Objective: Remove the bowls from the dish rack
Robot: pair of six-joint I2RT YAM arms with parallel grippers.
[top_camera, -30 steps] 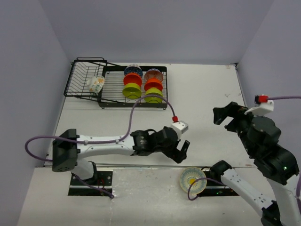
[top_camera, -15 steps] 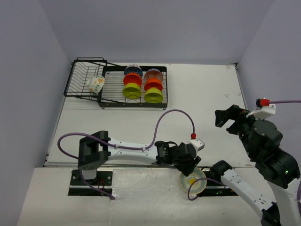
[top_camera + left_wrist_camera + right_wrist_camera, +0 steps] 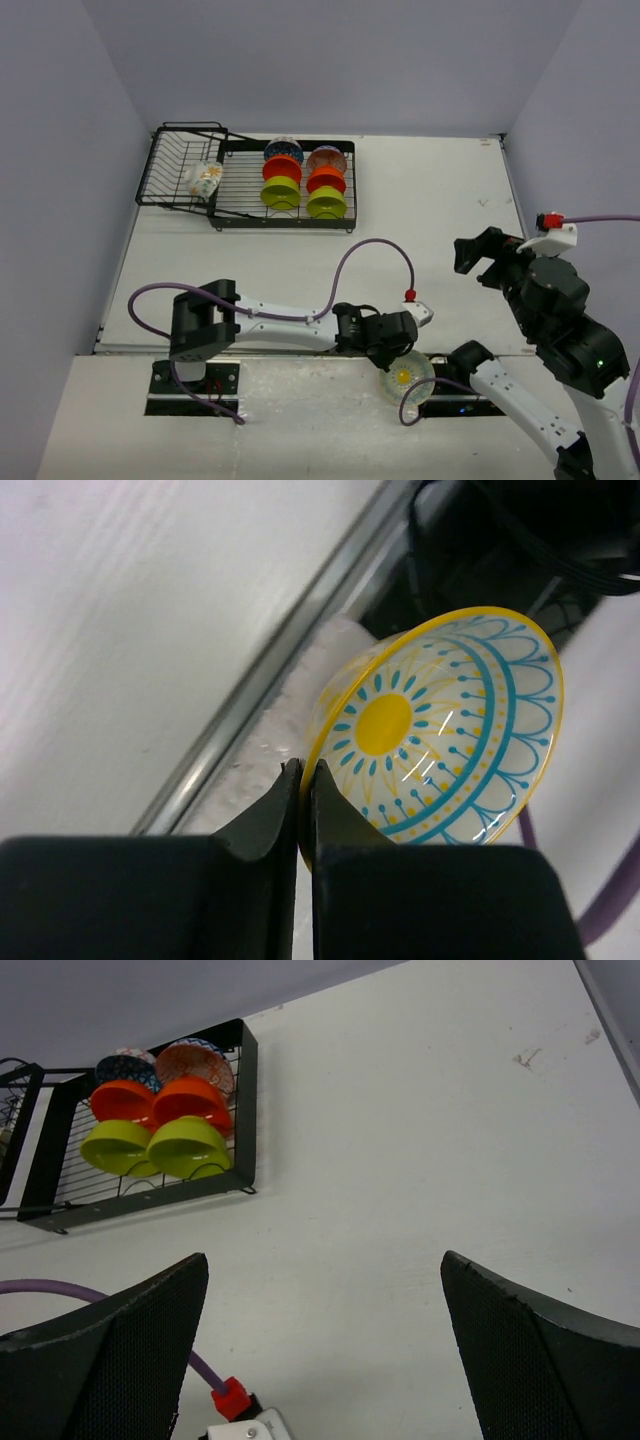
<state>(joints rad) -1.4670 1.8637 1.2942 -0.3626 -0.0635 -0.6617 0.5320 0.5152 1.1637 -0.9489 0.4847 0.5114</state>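
A cream bowl (image 3: pixel 450 720) with a yellow and blue inside sits upright at the table's near edge (image 3: pixel 408 377). My left gripper (image 3: pixel 305 770) is shut on its rim, low over the front edge (image 3: pixel 393 352). The black dish rack (image 3: pixel 240 205) stands at the back left. Its flat section holds two lime green bowls (image 3: pixel 281 193), two orange bowls (image 3: pixel 326 180), a blue-patterned bowl (image 3: pixel 283 149) and a red-patterned bowl (image 3: pixel 327 158). A cream floral bowl (image 3: pixel 205 179) lies in its tilted basket section. My right gripper (image 3: pixel 480 255) hangs open at the right with nothing in it (image 3: pixel 320 1260).
A metal rail (image 3: pixel 250 720) runs along the table's near edge beside the held bowl. A purple cable (image 3: pixel 350 262) loops over the table from the left wrist. The right arm's base (image 3: pixel 470 360) sits just right of the bowl. Grey walls close in on three sides.
My left arm moved a short way down to the near edge, and its gripper closed on the cream bowl's rim. The right arm barely shifted.
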